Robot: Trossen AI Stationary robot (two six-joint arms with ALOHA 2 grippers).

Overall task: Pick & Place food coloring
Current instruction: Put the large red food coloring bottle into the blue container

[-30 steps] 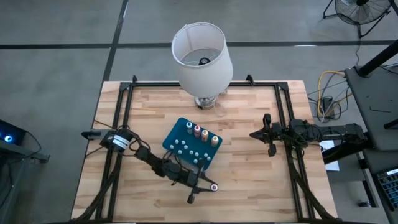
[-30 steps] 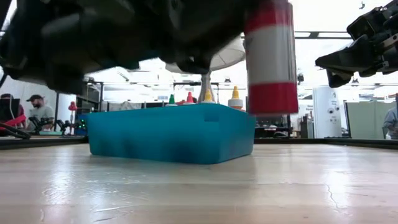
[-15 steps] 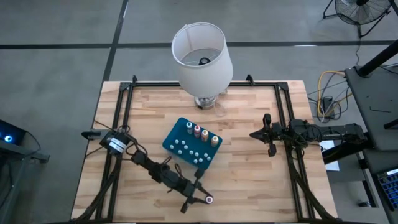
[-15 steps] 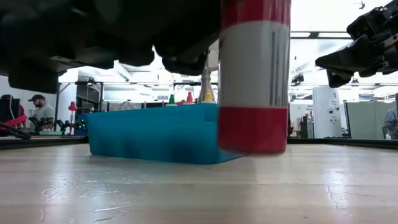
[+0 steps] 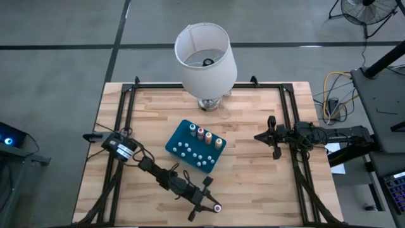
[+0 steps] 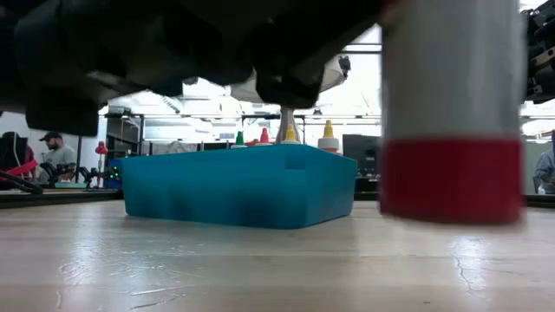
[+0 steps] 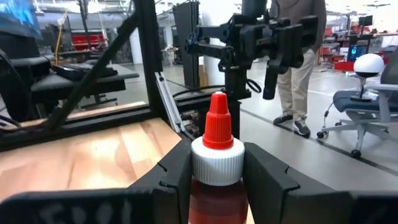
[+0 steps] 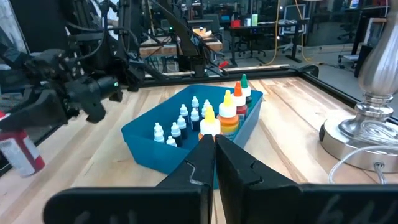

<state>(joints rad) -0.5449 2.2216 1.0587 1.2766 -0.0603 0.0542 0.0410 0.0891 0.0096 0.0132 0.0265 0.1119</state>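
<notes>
My left gripper (image 5: 214, 206) is near the table's front edge, shut on a red food coloring bottle (image 7: 216, 163) with a white collar and a red tip. The same bottle fills the right of the low view (image 6: 451, 113). The teal-blue tray (image 5: 180, 134) lies mid-table. In it stand several small white-tipped bottles, and along its far side a row of green (image 8: 244, 87), red, yellow and orange (image 5: 218, 143) ones. My right gripper (image 8: 214, 155) waits shut at the table's right edge (image 5: 264, 135), touching nothing. My left gripper pinches the red bottle between its two fingers (image 7: 177, 177), at the shoulder just under the white collar (image 7: 216, 165). The fingers come in level, slanting from the table's far left toward its near right. The bottle stands upright, its red base (image 6: 451, 182) close over the wood.
A lamp with a white shade (image 5: 205, 54) stands on a silver base (image 8: 367, 134) at the table's far middle. Black frame rails (image 5: 123, 120) run along the left and right sides. Bare wood lies around the tray. Beyond the table a person (image 7: 298, 74) stands, and another person (image 6: 52, 152) sits.
My left gripper has moved toward the table's near edge, away from the tray, carrying the red bottle upright. In the low view the bottle has grown larger and shifted to the right. The grip has not changed.
</notes>
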